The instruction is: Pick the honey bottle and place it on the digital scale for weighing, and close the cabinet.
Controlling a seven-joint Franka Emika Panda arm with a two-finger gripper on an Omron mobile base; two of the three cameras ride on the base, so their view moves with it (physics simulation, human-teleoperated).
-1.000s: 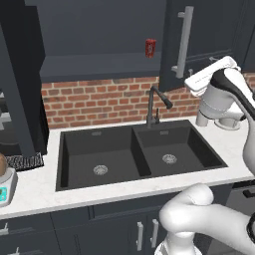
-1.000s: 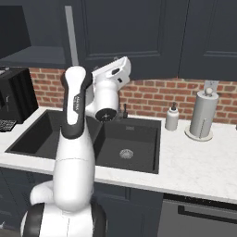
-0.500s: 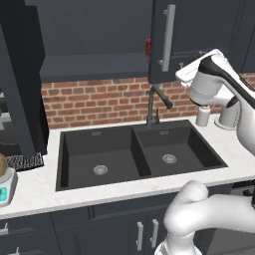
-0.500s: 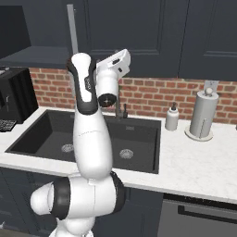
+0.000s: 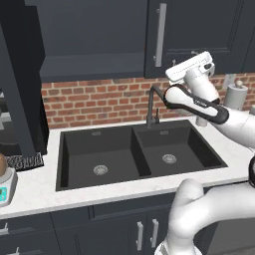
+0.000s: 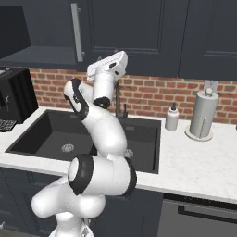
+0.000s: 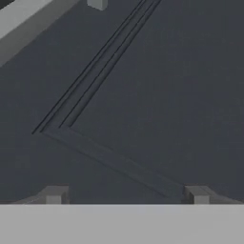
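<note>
Presently, notes from the sink (image 5: 139, 154) outward.

Gripper: (image 7: 126, 195) raised above the sink's right basin, against the cabinet (image 5: 199, 35) door; the hand view has the door's recessed panel corner right ahead.
Fingers: the two tips (image 7: 54, 194) stand wide apart at the bottom of the hand view, nothing between them; whether they touch the door cannot be told.
Cabinet: dark navy, above the sink; long silver handle (image 5: 160, 35) up-left of the hand. In the right base view the same door (image 6: 129, 32) sits behind the hand, handle (image 6: 77, 31) to its left.
Honey bottle: (image 5: 2, 164) far left of the sink, at the picture's edge, amber-brown, on top of the digital scale.
Digital scale: (image 5: 5, 188) on the counter left of the sink, teal display facing front; digits too small to read.
Right of sink: soap bottle (image 6: 172, 117), then paper towel roll (image 6: 202, 115) on its stand.
Writing: no label or brand legible anywhere.
</note>
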